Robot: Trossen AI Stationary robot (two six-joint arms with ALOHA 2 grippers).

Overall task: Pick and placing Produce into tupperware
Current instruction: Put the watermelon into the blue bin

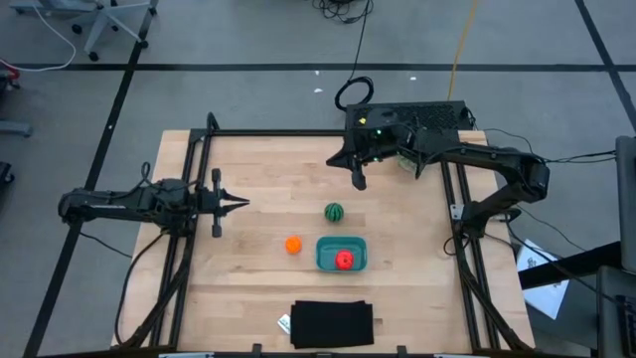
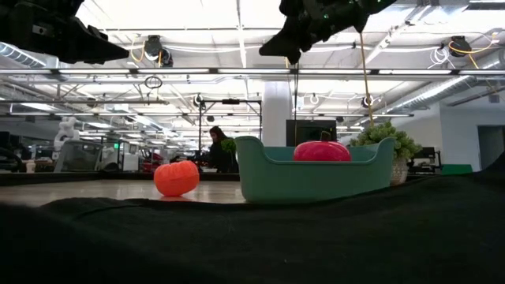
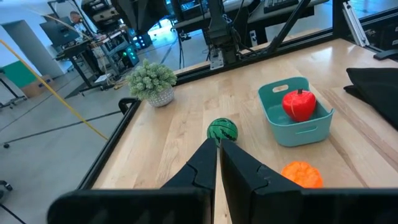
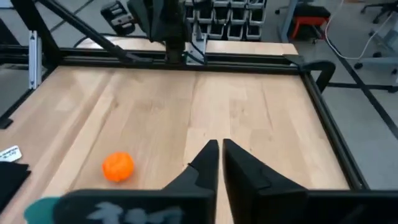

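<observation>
Wood table (image 1: 248, 179): tomato (image 1: 344, 261) sits in tupperware (image 1: 324, 258). Watermelon (image 1: 334, 212) just below right gripper (image 1: 360, 183), clenched, empty, nearer than clenched left gripper (image 1: 241, 204).

Bright, even overhead lighting; low view's dark foreground blurred.

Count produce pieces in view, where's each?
3. Red tomato sits inside the teal tupperware; orange ball lies on the table beside it; striped watermelon lies behind it. None seem hidden.
</observation>
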